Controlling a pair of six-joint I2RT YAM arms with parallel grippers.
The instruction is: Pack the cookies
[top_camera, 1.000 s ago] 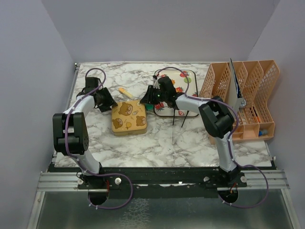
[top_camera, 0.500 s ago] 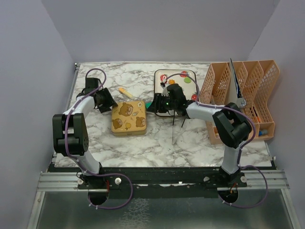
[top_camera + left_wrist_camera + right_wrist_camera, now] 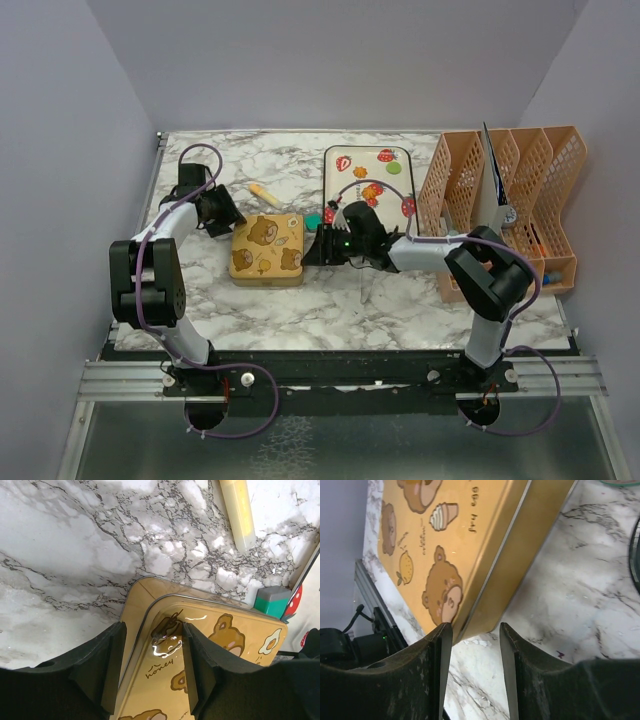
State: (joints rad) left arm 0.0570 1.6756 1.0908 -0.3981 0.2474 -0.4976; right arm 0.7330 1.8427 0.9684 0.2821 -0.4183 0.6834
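Tin [image 3: 267, 250] lies flat on the marble table [image 3: 300, 310], near mid-table, lid on, bears and eggs printed on top; tray [image 3: 367, 185] with bright cookie pieces stands just to its right and farther back; a green-and-grey block [image 3: 314, 221] sits on the table between tin and tray; a pale yellow stick [image 3: 264, 194] lies beyond the tin's far edge.

Left gripper [image 3: 152, 667]: jaws parted, straddling the tin's far-left corner, lid rim between the pads; no contact visible, nothing held; right gripper [image 3: 475, 655]: jaws parted, low at the tin's right side wall, near corner just ahead of the gap; nothing held.

Handling, by judgement: tin is sheet metal; stiff, light, thin-walled; glossy lacquer, so slick under the pads; it would likely skate on the marble if pushed from one side only. Lid overlaps the body with a narrow rolled rim; that rim at a corner is the sensible purchase for lifting; side wall is the place to brace. Squeeze on the wall should stay modest; thin metal dents.

Cookies look small, flat, probably brittle; best pinched across the edges, lightly.

Lid shut fits either cookies inside with some pieces left on the tray, or tin awaiting opening; contents not visible.
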